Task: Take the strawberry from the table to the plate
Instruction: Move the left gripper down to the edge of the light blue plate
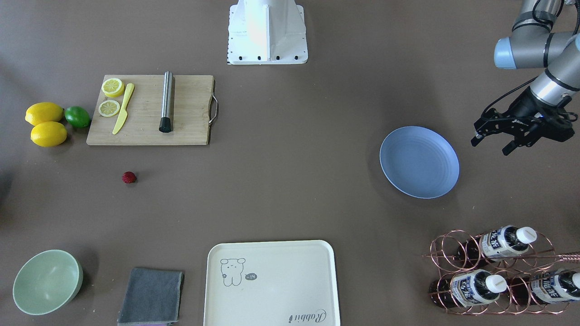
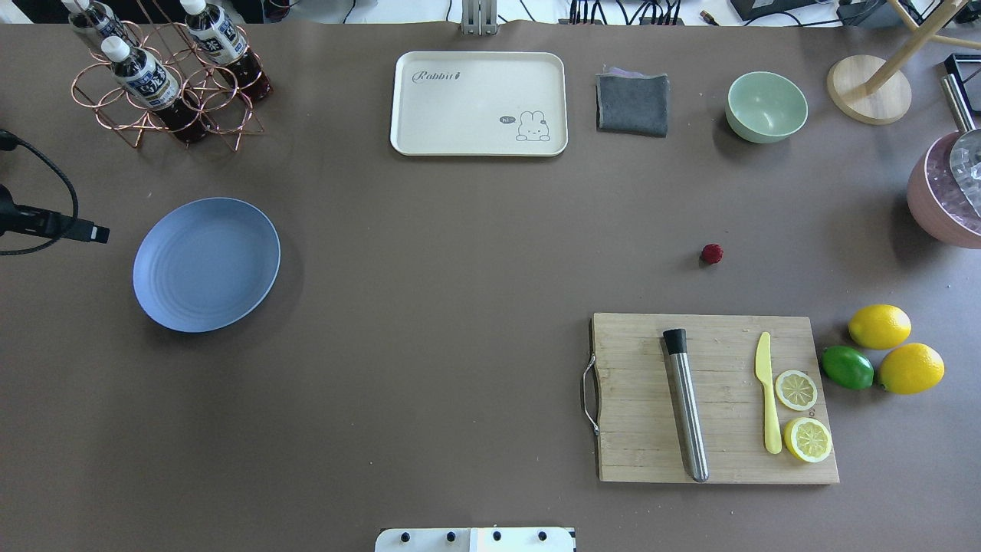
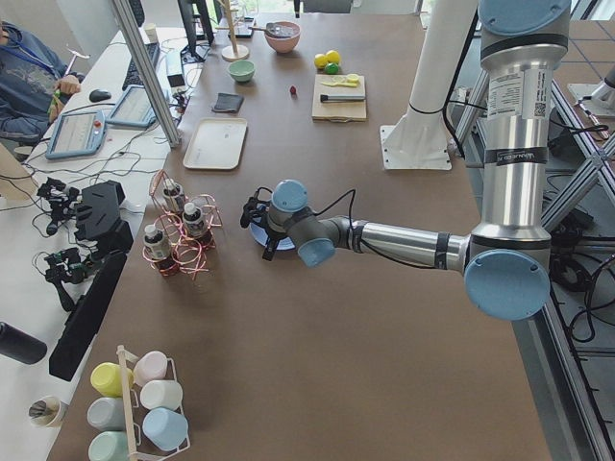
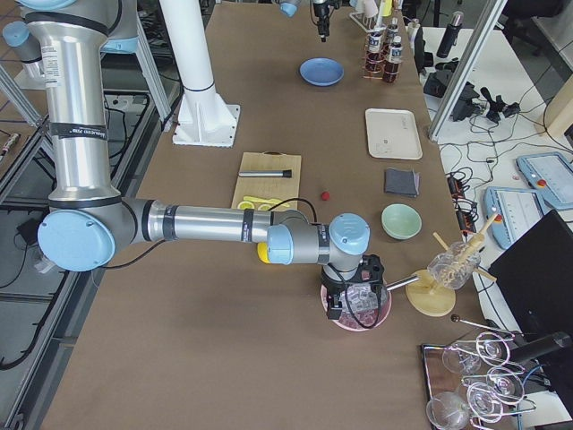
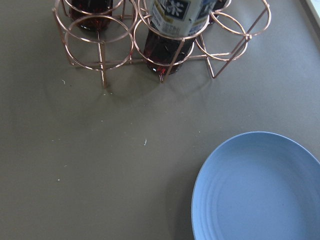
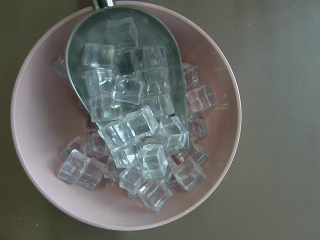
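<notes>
The strawberry (image 1: 129,177), a small dark-red berry, lies alone on the brown table (image 1: 290,190), just in front of the cutting board; the overhead view shows the strawberry (image 2: 712,254) on the right half. The light blue plate (image 1: 419,162) sits empty far across the table, and the plate (image 5: 260,195) fills the lower right of the left wrist view. My left gripper (image 1: 493,142) hovers beside the plate's outer edge, open and holding nothing. My right gripper (image 4: 355,303) shows in the exterior right view, above a pink bowl, and it is open.
A wooden cutting board (image 2: 713,399) carries a metal muddler, a yellow knife and lemon slices, with two lemons and a lime (image 2: 847,366) beside it. A cream tray (image 2: 479,103), grey cloth, green bowl (image 2: 766,106), copper bottle rack (image 2: 165,84) and a pink bowl (image 6: 30,125) of ice also stand here.
</notes>
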Available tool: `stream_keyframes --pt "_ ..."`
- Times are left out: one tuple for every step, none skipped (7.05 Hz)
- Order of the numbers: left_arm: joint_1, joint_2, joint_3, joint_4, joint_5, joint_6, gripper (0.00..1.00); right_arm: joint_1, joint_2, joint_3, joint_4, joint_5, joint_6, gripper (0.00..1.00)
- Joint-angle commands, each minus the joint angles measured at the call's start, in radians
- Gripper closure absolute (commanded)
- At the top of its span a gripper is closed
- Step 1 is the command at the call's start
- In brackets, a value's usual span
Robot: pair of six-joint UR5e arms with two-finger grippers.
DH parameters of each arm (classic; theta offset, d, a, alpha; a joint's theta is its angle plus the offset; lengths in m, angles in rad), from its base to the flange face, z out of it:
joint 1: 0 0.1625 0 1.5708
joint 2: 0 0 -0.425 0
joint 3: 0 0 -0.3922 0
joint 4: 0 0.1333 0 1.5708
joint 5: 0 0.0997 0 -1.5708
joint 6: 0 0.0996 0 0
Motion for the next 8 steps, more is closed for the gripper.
stream_keyframes --pt "0.076 -0.023 0.049 -0.044 0.029 -0.014 0.03 -0.004 0.001 -0.001 0.0 0.0 0.0 0.0" --pt "0.092 -0.045 0.151 -0.159 0.041 -0.014 0.03 -0.005 0.002 -0.003 0.0 0.0 0.0 0.0" --pt "0.096 -0.089 0.241 -0.239 0.044 -0.017 0.04 -0.008 0.004 -0.003 0.0 0.0 0.0 0.0" --pt "0.096 -0.097 0.245 -0.244 0.043 -0.02 0.11 -0.01 0.005 -0.003 0.0 0.0 0.0 0.0" --pt "0.096 -0.097 0.241 -0.243 0.034 -0.022 0.33 -0.01 0.005 -0.003 0.0 0.0 0.0 0.0" --pt "0.096 -0.099 0.238 -0.243 0.032 -0.022 0.51 -0.011 0.007 -0.001 0.0 0.0 0.0 0.0" --pt "0.096 -0.097 0.235 -0.246 0.031 -0.022 0.67 -0.011 0.008 -0.001 0.0 0.0 0.0 0.0" --pt "0.097 -0.097 0.235 -0.246 0.031 -0.022 0.79 -0.011 0.01 -0.001 0.0 0.0 0.0 0.0"
